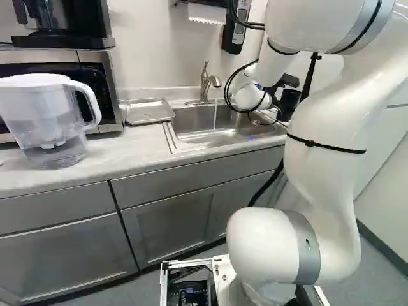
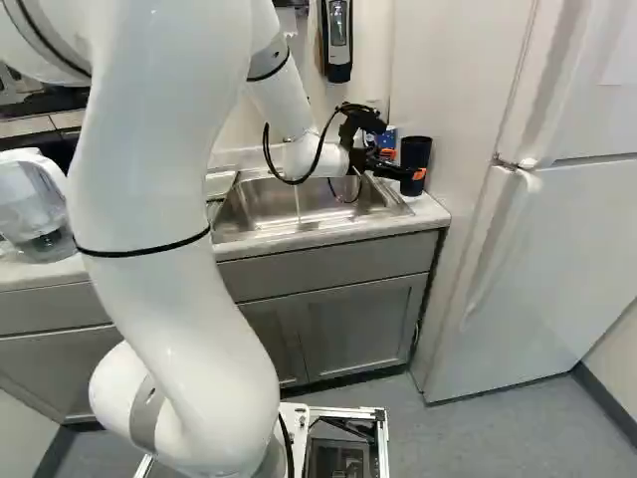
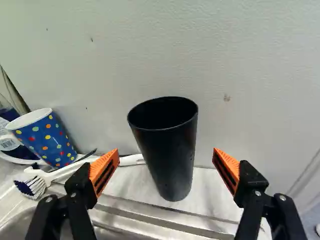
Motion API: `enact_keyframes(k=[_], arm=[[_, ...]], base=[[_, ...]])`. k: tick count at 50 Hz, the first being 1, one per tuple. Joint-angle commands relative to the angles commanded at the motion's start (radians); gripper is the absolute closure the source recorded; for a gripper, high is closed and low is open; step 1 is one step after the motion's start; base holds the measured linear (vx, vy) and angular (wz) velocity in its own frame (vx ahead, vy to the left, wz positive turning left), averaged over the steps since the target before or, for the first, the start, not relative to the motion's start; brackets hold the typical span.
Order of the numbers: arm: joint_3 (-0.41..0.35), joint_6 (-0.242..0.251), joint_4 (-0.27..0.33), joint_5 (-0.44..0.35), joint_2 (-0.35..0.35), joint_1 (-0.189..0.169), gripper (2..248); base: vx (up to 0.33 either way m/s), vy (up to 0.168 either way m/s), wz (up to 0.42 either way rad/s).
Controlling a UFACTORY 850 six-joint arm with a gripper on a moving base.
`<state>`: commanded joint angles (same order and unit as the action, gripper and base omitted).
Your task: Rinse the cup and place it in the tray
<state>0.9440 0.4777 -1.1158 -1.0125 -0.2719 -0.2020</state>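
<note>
**While Water (image 1: 215, 117) Runs in the Sink (image 1: 220, 135), Gripper (image 2: 403, 164) Spreads Around a Black Tumbler (image 3: 167, 150)**

As the wrist view shows it, the gripper stands wide open, its two orange pads (image 3: 104, 172) well apart and holding nothing. The tumbler is upright ahead of the fingers and between their lines, with bare space on both sides of it. It rests on the countertop (image 3: 202, 186) just beyond the sink's metal rim, near a pale wall (image 3: 260, 90), its mouth facing up.

To one side of the tumbler, a blue paper cup (image 3: 45, 137) with coloured dots sits tilted. Near it lies a dish brush (image 3: 32, 185) with a white handle and blue-and-white bristles.

In the left base view, a thin stream drops from the brushed-metal faucet (image 1: 204, 83) into the basin. The metal tray (image 1: 150, 111) lies on the counter just beside the sink, on the side away from the tumbler. A clear water pitcher (image 1: 48, 115) with a white lid and handle stands at the left of that view, in front of a microwave (image 1: 109, 80).

At the right of the right base view rises a white refrigerator (image 2: 537, 279). The robot arm (image 2: 169, 219) reaches over the sink towards the tumbler.
</note>
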Motion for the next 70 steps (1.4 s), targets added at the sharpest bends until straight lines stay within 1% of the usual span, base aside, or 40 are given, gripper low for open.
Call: enact_keyframes(k=[9, 18, 19, 23, 24, 28, 29, 33, 34, 45, 59, 70], arm=[[0.018, 0.000, 0.000, 0.000, -0.015, -0.007, 3], [0.019, 0.000, 0.000, 0.000, -0.016, -0.007, 3], [0.019, 0.000, 0.000, 0.000, -0.016, -0.007, 35], [0.019, 0.000, 0.000, 0.000, -0.016, -0.007, 35], [0.019, 0.000, 0.000, 0.000, -0.016, -0.007, 73], [0.019, 0.000, 0.000, 0.000, -0.016, -0.007, 73], [0.019, 0.000, 0.000, 0.000, -0.016, -0.007, 110], [0.019, 0.000, 0.000, 0.000, -0.016, -0.007, 110], [0.019, 0.000, 0.000, 0.000, -0.016, -0.007, 130], [0.020, 0.000, 0.000, 0.000, -0.015, -0.007, 131], [0.026, 0.000, 0.001, 0.000, 0.005, -0.007, 131], [0.034, 0.000, 0.021, 0.000, 0.024, -0.007, 131]], base=[[0.000, 0.000, 0.000], [0.000, 0.000, 0.000], [0.000, 0.000, 0.000], [0.000, 0.000, 0.000], [0.000, 0.000, 0.000], [0.000, 0.000, 0.000], [0.000, 0.000, 0.000], [0.000, 0.000, 0.000], [0.000, 0.000, 0.000], [0.000, 0.000, 0.000], [0.000, 0.000, 0.000], [0.000, 0.000, 0.000]])
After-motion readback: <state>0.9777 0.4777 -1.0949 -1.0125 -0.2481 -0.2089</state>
